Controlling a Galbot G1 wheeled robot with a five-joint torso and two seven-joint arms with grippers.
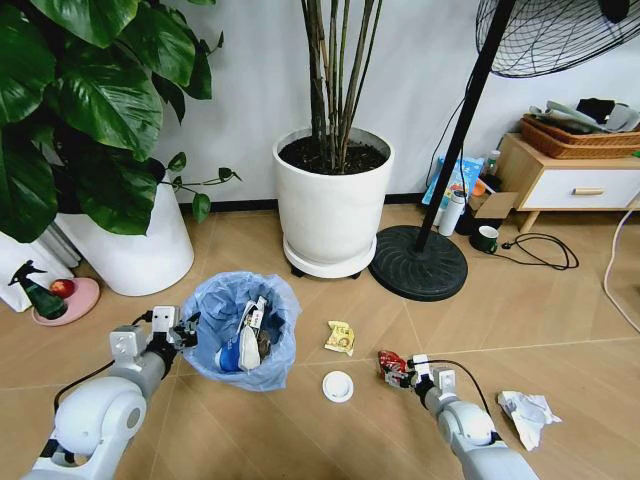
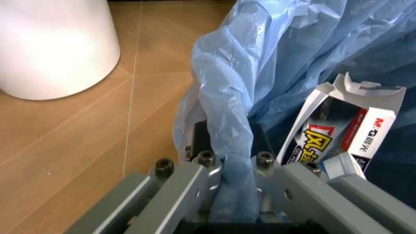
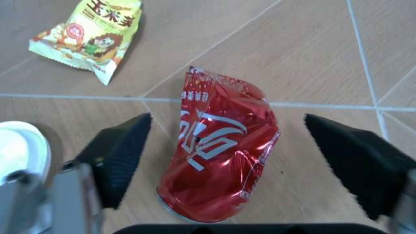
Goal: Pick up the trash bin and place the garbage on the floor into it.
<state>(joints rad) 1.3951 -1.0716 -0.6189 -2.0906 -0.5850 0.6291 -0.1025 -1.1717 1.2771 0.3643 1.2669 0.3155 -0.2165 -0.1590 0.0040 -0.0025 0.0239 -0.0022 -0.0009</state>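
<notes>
The trash bin (image 1: 242,332), lined with a crinkled light-blue bag, stands on the floor (image 1: 300,430) and holds a printed box (image 2: 344,131) and other litter. My left gripper (image 1: 185,330) is shut on the bin's bagged rim at its left side; the blue plastic (image 2: 231,161) is pinched between the fingers. My right gripper (image 1: 400,372) hangs low and open, its black pads (image 3: 120,156) on either side of a crushed red can (image 3: 221,165) lying on the floor. Other garbage lies nearby: a yellow snack wrapper (image 1: 340,337), a white round lid (image 1: 338,386) and a crumpled white tissue (image 1: 527,412).
Behind the bin stand two big white plant pots (image 1: 332,205) (image 1: 130,245). A fan's round black base (image 1: 418,262) and pole are at the back right, with a wooden cabinet (image 1: 570,180) and a black cable (image 1: 545,250). A spray bottle (image 1: 35,290) sits far left.
</notes>
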